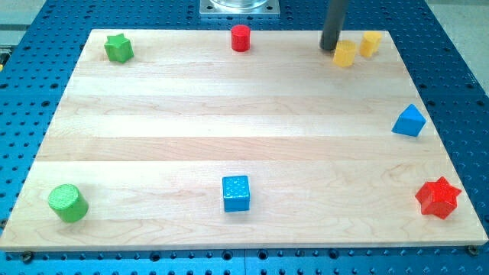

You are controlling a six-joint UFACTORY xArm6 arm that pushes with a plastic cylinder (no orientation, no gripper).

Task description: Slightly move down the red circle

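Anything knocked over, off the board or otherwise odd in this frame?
Nothing stands out. All eight blocks sit flat on the board. My tip rests by the yellow block, well to the view's right of the red circle.

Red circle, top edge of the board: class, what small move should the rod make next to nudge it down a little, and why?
Probably travel toward the view's left and get above the red circle. My tip now sits well to its right, beside the two yellow blocks, so it cannot push downward yet. The circle lies close to the board's top edge, leaving little room behind it.
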